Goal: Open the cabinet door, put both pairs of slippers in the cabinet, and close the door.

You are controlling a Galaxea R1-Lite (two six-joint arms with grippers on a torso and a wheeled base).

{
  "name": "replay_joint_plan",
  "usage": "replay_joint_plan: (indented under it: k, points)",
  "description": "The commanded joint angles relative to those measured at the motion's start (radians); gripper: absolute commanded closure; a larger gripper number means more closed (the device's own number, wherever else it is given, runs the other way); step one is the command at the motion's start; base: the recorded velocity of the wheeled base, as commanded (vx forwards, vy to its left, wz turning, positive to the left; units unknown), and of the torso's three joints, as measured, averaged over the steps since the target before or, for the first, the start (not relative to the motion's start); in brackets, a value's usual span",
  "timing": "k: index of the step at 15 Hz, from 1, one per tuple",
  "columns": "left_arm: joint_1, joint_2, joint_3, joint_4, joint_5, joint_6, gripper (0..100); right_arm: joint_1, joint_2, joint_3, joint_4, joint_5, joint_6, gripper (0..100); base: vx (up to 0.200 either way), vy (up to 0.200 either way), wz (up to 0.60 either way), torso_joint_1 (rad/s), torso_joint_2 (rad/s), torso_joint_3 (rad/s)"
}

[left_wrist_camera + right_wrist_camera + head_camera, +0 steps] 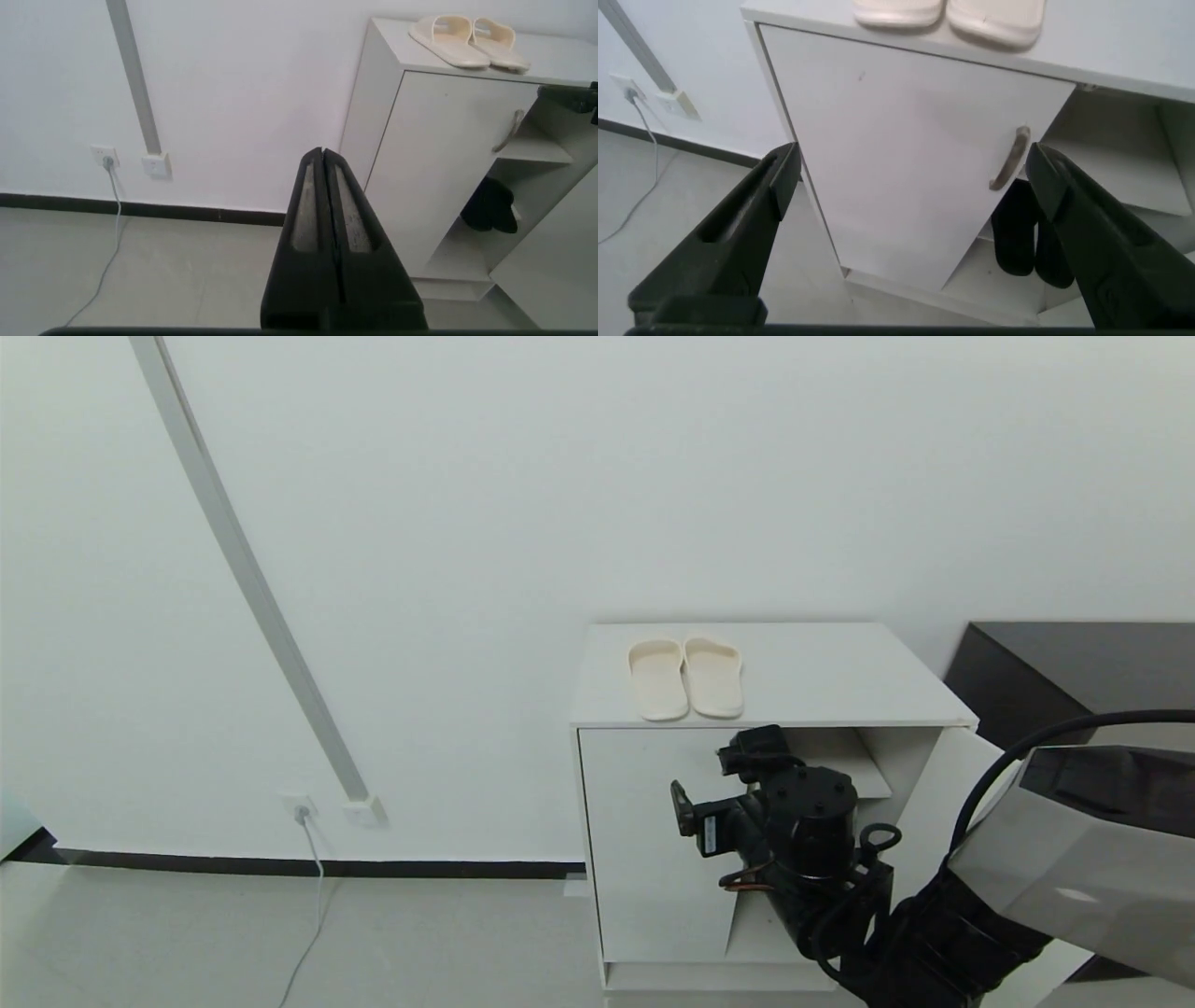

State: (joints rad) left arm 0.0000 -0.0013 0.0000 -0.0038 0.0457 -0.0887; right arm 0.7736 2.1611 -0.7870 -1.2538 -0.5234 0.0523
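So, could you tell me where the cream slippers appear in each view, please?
Head view: cream slippers on the cabinet top, left of centre.
Left wrist view: on the cabinet top, beyond the left gripper.
Right wrist view: cut off, above the closed door.
Shared landmark: wall socket.

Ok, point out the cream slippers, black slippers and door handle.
cream slippers (659, 679), head view, footbed of one slipper
black slippers (1015, 245), right wrist view, upper of one slipper
door handle (1010, 158), right wrist view, middle of the bar
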Motion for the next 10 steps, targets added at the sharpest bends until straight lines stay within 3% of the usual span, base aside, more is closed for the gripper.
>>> replay_joint_plan:
  k: [1, 5, 8, 10]
  points:
    - [0.000, 0.001, 0.000, -0.001, 0.000, 0.000, 100, 0.000, 0.002, 0.005, 0.001, 0.000, 0.000, 0, 0.000, 0.000, 0.00, 0.183, -0.38, -0.203]
    - [0.000, 0.001, 0.000, -0.001, -0.001, 0.003, 100, -0.007, 0.003, 0.006, 0.001, 0.003, -0.026, 0, 0.000, 0.000, 0.00, 0.144, -0.31, -0.164]
    - [0.000, 0.001, -0.002, -0.001, -0.004, 0.004, 100, -0.010, 0.008, -0.031, 0.001, 0.023, -0.066, 0, 0.000, 0.000, 0.00, 0.000, 0.00, 0.000]
    - [0.000, 0.001, 0.000, -0.001, -0.009, 0.014, 100, -0.022, 0.008, -0.113, 0.093, 0.028, -0.071, 0, 0.000, 0.000, 0.00, 0.000, 0.00, 0.000]
